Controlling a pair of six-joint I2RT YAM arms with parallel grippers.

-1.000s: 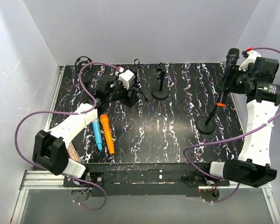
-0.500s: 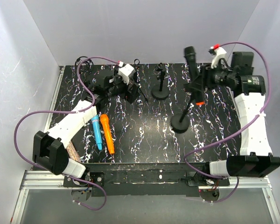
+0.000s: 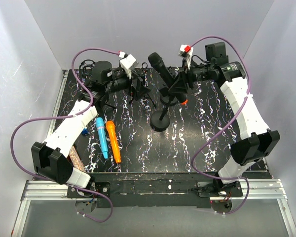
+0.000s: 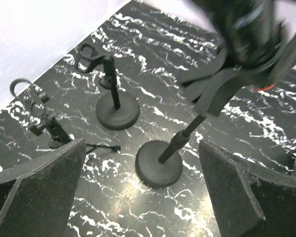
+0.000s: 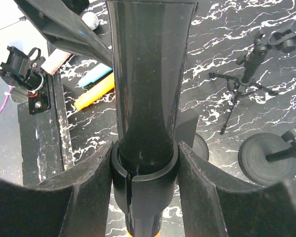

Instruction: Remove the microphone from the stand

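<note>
A black microphone point(image 3: 159, 65) sits tilted in the clip of a black stand point(image 3: 161, 120) with a round base, at the middle back of the table. My right gripper point(image 3: 180, 88) is shut on the stand's clip point(image 5: 144, 170), its fingers point(image 5: 89, 182) pressing both sides of the split collar, with the microphone's body point(image 5: 149, 74) rising out of it. My left gripper point(image 3: 136, 89) hangs open just left of the stand. In the left wrist view the stand's base point(image 4: 159, 163) lies between the wide-apart fingers point(image 4: 39, 190), and the microphone point(image 4: 246, 29) is blurred at the top.
An empty stand point(image 4: 117, 109) and a small tripod point(image 3: 147, 93) stand close behind. A blue toy microphone point(image 3: 101, 137) and an orange one point(image 3: 113, 141) lie at the front left. White walls close in the back and both sides.
My right arm has carried the stand with the microphone from the far right to the middle back. My left gripper has opened wider and risen.
</note>
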